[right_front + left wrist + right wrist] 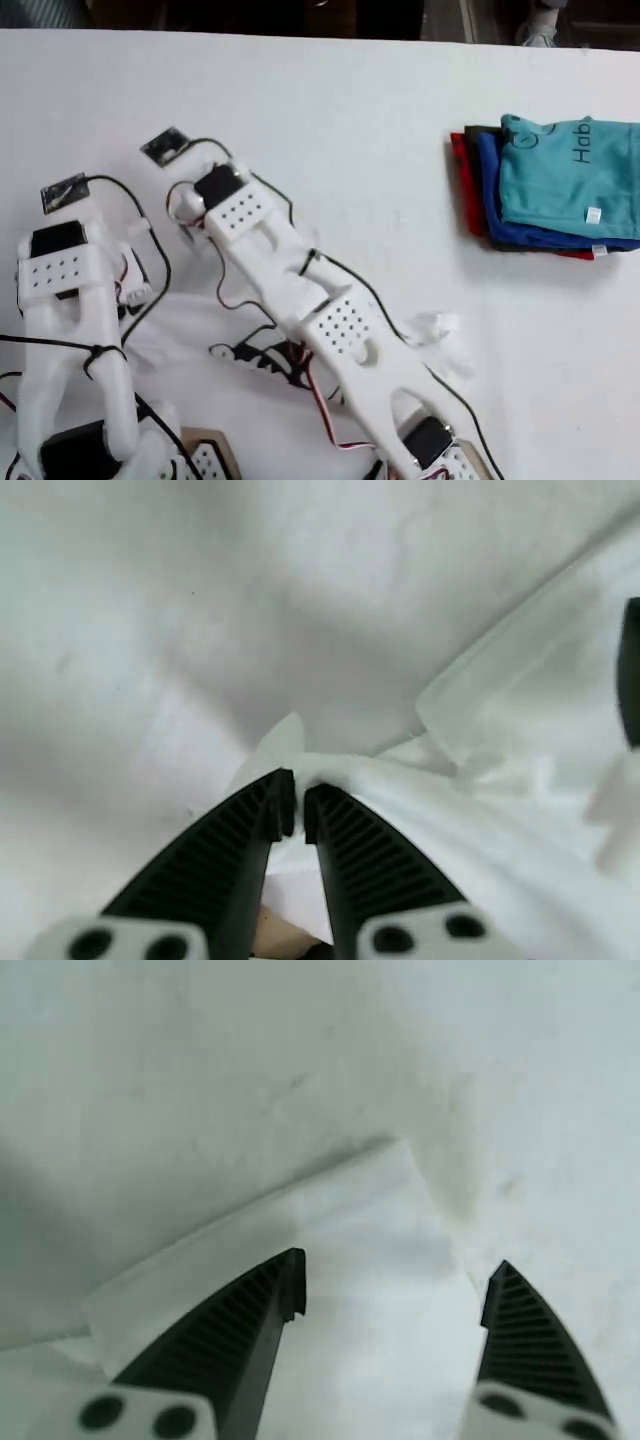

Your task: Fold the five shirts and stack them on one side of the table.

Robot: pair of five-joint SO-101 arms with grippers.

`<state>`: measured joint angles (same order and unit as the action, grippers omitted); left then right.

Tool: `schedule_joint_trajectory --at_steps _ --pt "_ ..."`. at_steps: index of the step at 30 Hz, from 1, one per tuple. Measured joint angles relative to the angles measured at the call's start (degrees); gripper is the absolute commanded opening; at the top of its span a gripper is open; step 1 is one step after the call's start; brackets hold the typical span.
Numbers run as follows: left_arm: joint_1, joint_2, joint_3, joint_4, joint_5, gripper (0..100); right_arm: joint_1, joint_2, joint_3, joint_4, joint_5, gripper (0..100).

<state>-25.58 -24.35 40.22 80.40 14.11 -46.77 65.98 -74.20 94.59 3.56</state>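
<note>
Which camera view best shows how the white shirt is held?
The left wrist view: the left gripper's jaws are shut on a fold of the white shirt. The high view shows it partly under the arms, black print visible. The right wrist view shows flat cloth beneath the right gripper's open jaws.

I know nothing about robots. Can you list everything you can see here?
Folded shirts: four; teal on top of blue, black and red; stacked at the table's right side in the high view.
White shirt: one; white with black print; lying under the arms.
Table: one; white.
Arms: two; white with black cables; side by side over the white shirt.
Left gripper: one; black; shut on a fold of the white shirt.
Right gripper: one; black; open above the white shirt's edge.
</note>
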Motion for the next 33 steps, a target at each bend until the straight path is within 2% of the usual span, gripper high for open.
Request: schedule_joint_trajectory --at_steps 7,9,11,12,14,16,20,26,29,33 --pt "0.00 0.00 0.00 0.00 0.00 3 -0.09 4.92 -0.88 -1.67 0.00 27.6" --pt "0.00 0.00 0.00 0.00 0.00 3 -0.09 4.92 -0.97 -1.67 0.00 19.7" --pt "0.00 0.00 0.00 0.00 0.00 3 0.00 4.92 -1.05 -1.67 0.00 4.2" --pt "0.00 0.00 0.00 0.00 0.00 3 0.18 4.92 -1.05 -1.76 0.00 0.1" --pt "0.00 0.00 0.00 0.00 0.00 3 1.14 4.92 -1.41 -2.29 0.00 5.1" --pt "0.00 0.00 0.00 0.00 0.00 3 3.16 4.92 -1.58 -2.55 0.00 1.2" --pt "0.00 0.00 0.00 0.00 -0.79 3 6.24 3.96 -1.41 -2.64 0.00 1.8" --pt "0.00 0.00 -0.44 -2.46 -13.45 3 10.99 -5.71 -1.32 -0.53 0.00 1.9" --pt "0.09 0.00 -4.57 -2.81 -19.43 3 13.89 -12.40 -1.32 -0.26 0.00 1.9" --pt "0.62 0.00 -12.92 -2.81 -20.22 4 17.76 -19.60 -1.32 -0.09 0.00 1.9"
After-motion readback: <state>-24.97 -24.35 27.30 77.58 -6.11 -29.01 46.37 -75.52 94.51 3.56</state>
